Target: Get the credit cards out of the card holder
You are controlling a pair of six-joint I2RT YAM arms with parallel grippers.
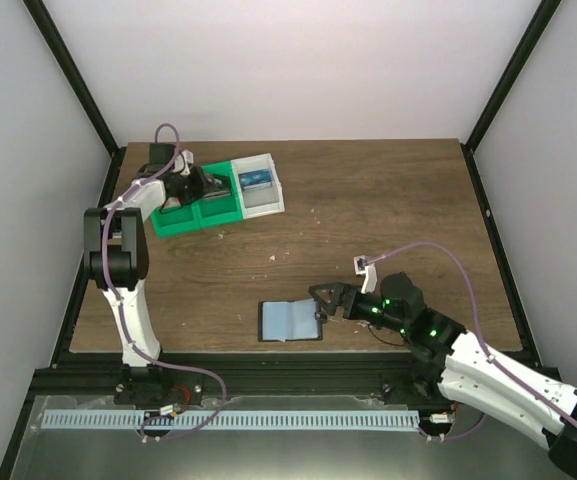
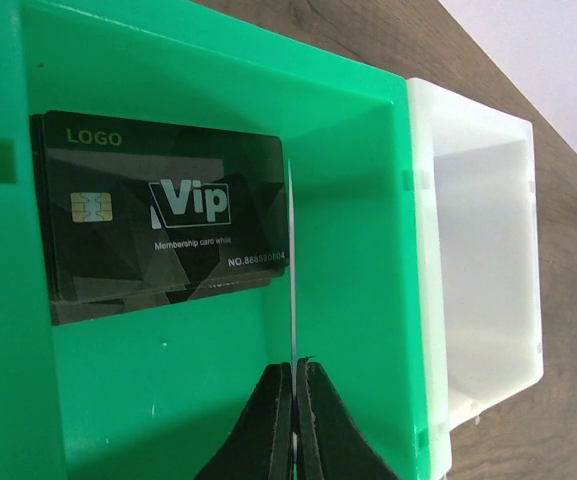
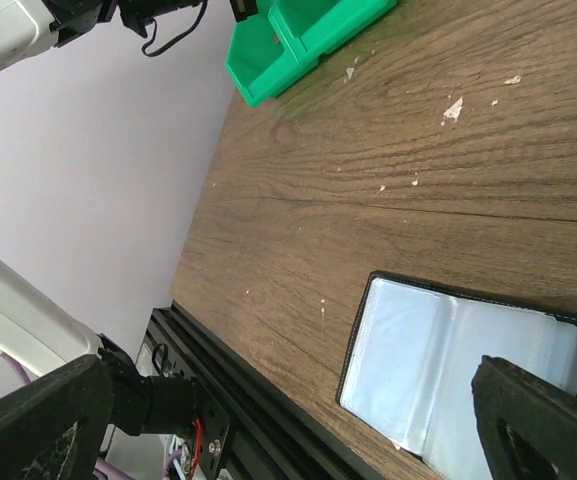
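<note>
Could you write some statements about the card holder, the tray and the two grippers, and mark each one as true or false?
1. The card holder lies open on the table. True.
2. The right gripper is shut on the card holder. False: its jaws stand open by the holder.
3. The left gripper pinches a thin pale card over a green compartment. True.
4. The black Vip card lies in the white compartment. False: it lies in the green compartment.

One card holder (image 1: 290, 321), one tray (image 2: 363, 200), one black card (image 2: 158, 215), perhaps one credit card (image 2: 293, 270).
</note>
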